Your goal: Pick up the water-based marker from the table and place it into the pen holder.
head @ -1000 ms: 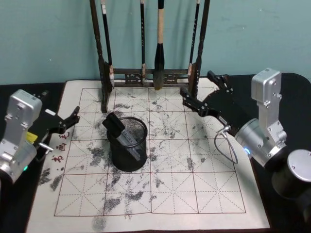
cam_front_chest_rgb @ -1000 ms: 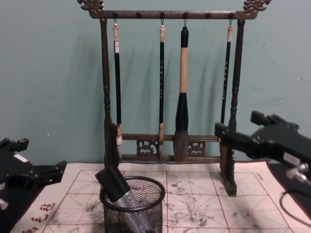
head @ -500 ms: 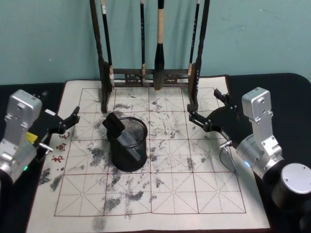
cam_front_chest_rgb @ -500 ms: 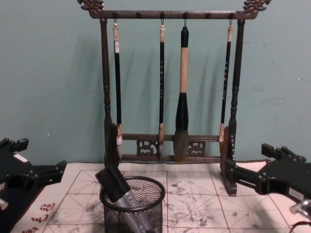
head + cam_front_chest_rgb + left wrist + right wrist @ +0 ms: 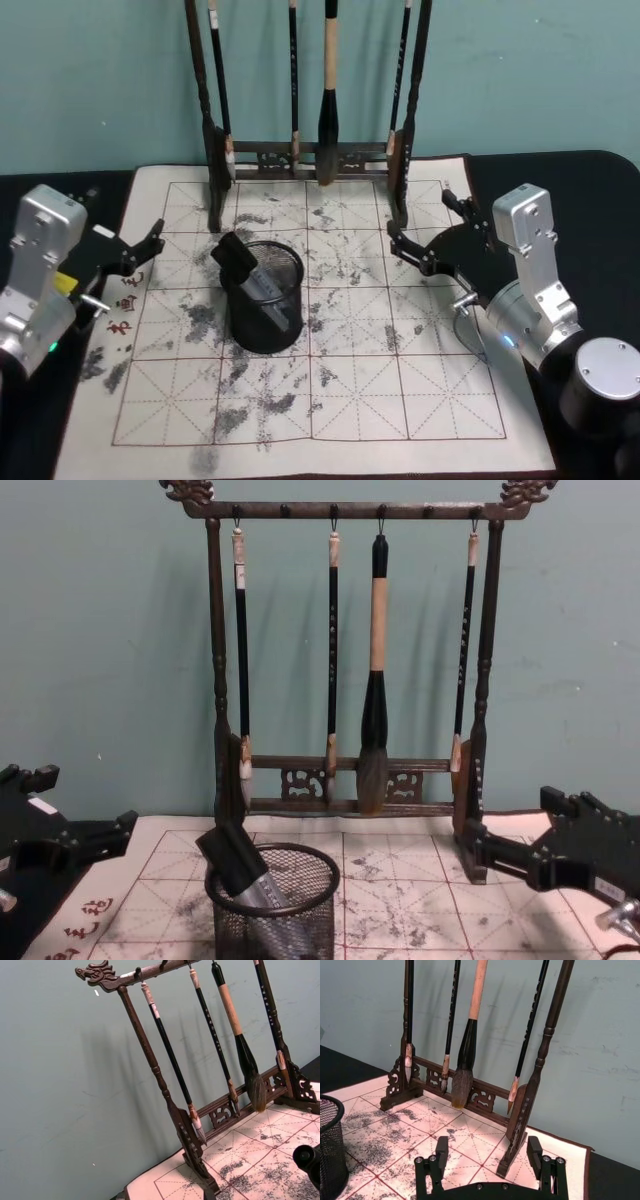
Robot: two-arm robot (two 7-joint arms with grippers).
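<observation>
The water-based marker [image 5: 247, 271], grey with a black cap, leans tilted inside the pen holder [image 5: 262, 328], a black mesh cup on the left-middle of the mat. From the chest the marker [image 5: 238, 866] sticks out over the pen holder's rim [image 5: 300, 920]. My right gripper [image 5: 420, 222] hovers open and empty to the right of the holder, near the rack's right foot; the chest view has it [image 5: 508, 820] at the right edge, and the right wrist view shows it [image 5: 487, 1147] wide apart. At the mat's left edge my left gripper [image 5: 150, 247] is open and empty.
A tall dark wooden brush rack [image 5: 310, 155] with several hanging brushes stands along the mat's back edge, close to my right gripper. The ink-stained gridded practice mat [image 5: 350, 400] covers the black table. The teal wall rises right behind the rack.
My right gripper has pulled back to the right and lowered, away from the rack and holder, staying open. The marker stays in the holder. The left arm has not moved.
</observation>
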